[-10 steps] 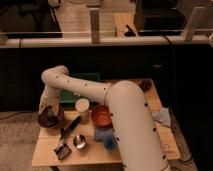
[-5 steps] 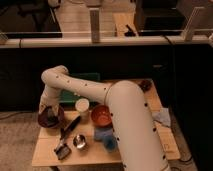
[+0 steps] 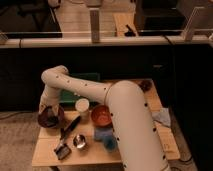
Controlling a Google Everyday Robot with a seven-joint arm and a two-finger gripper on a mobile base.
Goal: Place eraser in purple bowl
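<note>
The purple bowl (image 3: pixel 50 119) stands at the left edge of the wooden table (image 3: pixel 47 150). My white arm reaches from the lower right, bends at the upper left and comes down over this bowl. My gripper (image 3: pixel 48 109) hangs right above the bowl's inside, at or just within its rim. I cannot make out the eraser; it may be hidden by the gripper or lie in the bowl's dark inside.
An orange-brown bowl (image 3: pixel 102 116) sits mid-table beside a white cup (image 3: pixel 82 105). A small metal cup (image 3: pixel 80 141) and a black-handled tool (image 3: pixel 66 134) lie at the front left. A green box (image 3: pixel 75 94) stands behind, a blue cloth (image 3: pixel 106 138) in front, and a pale cloth (image 3: pixel 163 118) at the right.
</note>
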